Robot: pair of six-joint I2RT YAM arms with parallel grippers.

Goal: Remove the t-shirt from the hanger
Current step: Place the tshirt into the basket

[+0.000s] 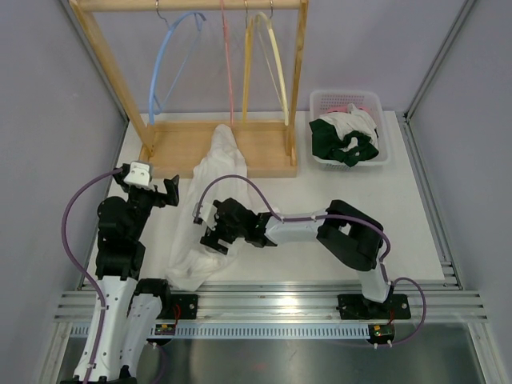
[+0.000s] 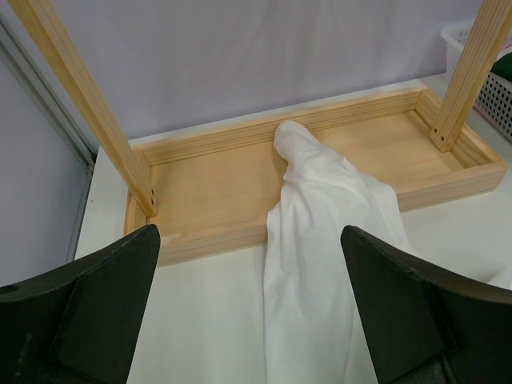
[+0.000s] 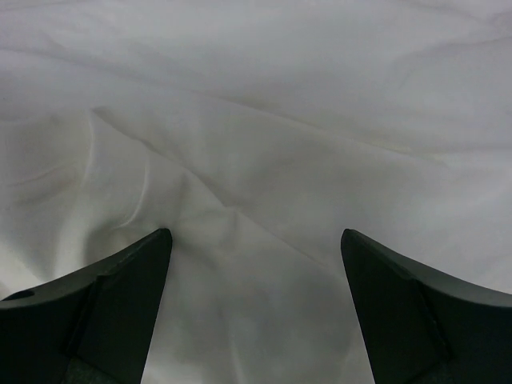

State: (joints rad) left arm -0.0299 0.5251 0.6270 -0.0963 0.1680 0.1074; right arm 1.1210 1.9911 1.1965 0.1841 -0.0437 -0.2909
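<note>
Left gripper [image 1: 152, 190] [image 2: 250, 232]: released, jaws wide, holding nothing, just left of the white t-shirt [image 1: 214, 192] [image 2: 320, 240].

Right gripper [image 1: 205, 226] [image 3: 256, 236]: released, jaws spread directly over the t-shirt's cloth, nothing clamped.

The t-shirt lies bunched on the table [image 1: 416, 240]. Its upper end rests inside the wooden rack base [image 1: 264, 156] [image 2: 208, 144], below the pink hanger [image 1: 230, 64]; its lower end is near the front rail.

4 hangers hang bare.

The arm-base stickers [image 1: 166, 328] are too small to read.
</note>
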